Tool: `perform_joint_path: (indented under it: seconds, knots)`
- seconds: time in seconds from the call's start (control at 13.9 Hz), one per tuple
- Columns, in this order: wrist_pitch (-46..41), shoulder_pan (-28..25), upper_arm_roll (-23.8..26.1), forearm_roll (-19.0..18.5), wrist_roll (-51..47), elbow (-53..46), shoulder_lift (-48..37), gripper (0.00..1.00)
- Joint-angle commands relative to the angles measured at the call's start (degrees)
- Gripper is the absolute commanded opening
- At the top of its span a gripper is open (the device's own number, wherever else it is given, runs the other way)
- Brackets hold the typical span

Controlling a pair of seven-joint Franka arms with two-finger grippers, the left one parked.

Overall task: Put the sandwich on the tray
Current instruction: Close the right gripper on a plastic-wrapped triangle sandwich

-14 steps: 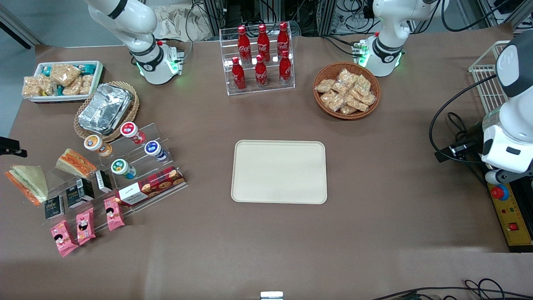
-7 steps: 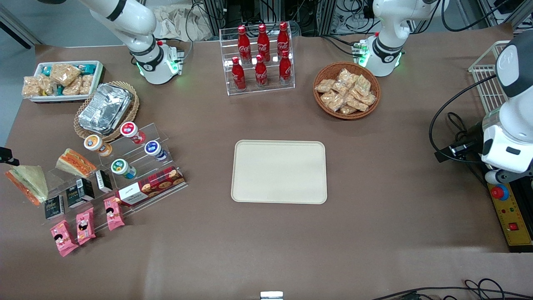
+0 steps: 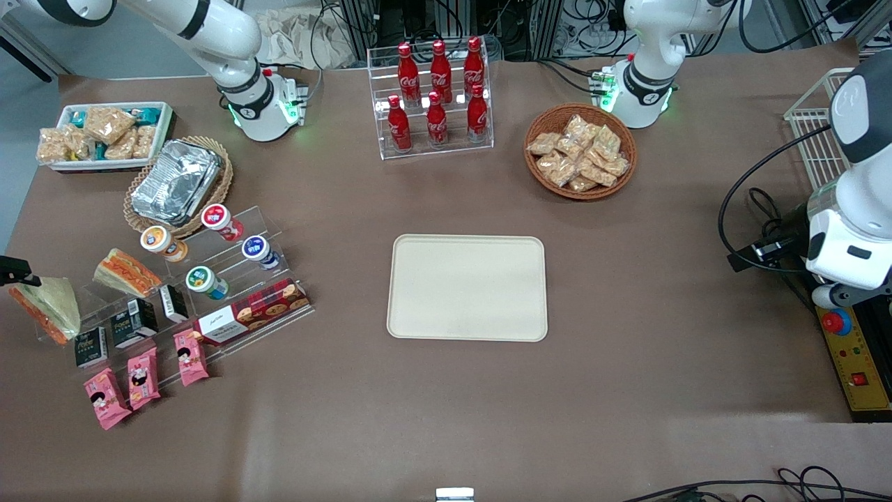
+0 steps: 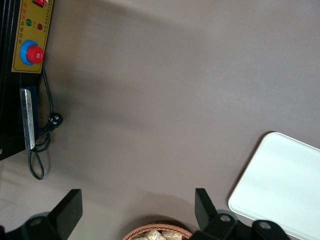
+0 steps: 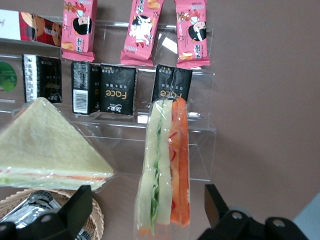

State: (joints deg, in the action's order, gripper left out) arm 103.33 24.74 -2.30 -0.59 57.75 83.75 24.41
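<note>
Sandwich, a plastic-wrapped pale-bread wedge, rests on the clear acrylic stepped rack on the brown table. Black two-finger gripper hangs spread above it, holding nothing. Cream rectangular tray lies well apart.

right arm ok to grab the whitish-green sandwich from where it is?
Probably yes. The gripper is open, poised over the sandwich, its fingers either side of the wedge. Nothing lies between; the acrylic shelf sits beside it.

The gripper hangs open over the sandwich, a finger on each flank. The tan wedge crowds 1 flank; bare table flanks the other. The tray lies unobstructed mid-table.
</note>
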Motion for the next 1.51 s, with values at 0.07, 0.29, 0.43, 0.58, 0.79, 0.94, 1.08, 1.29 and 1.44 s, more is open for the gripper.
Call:
perform_joint_path:
  seconds: [0.07, 0.29, 0.43, 0.58, 0.79, 0.94, 1.08, 1.29, 1.44]
  knots:
    - [0.7, 1.3, 0.3, -0.9, 1.8, -0.9, 2.3, 1.00]
    - [1.4, 1.5, 0.3, -0.8, 3.6, -0.9, 2.8, 0.99]
    - [1.5, 1.6, 0.3, -0.9, 3.9, -0.9, 3.1, 0.99]
    - [2.7, 1.6, 0.3, -0.8, 4.9, -0.9, 3.7, 0.99]
    - [3.3, 1.6, 0.3, -0.8, 4.9, -0.3, 4.0, 0.99]
    - [3.1, 1.6, 0.3, -0.8, 4.9, -0.1, 4.9, 0.99]
    - [2.9, 2.1, 0.3, -0.8, 5.5, -0.1, 5.7, 0.99]
    - [1.5, 2.3, 0.3, -0.8, 5.6, 0.3, 5.5, 0.92]
    - [1.5, 2.9, 0.3, -0.9, 7.0, 0.3, 5.5, 0.76]
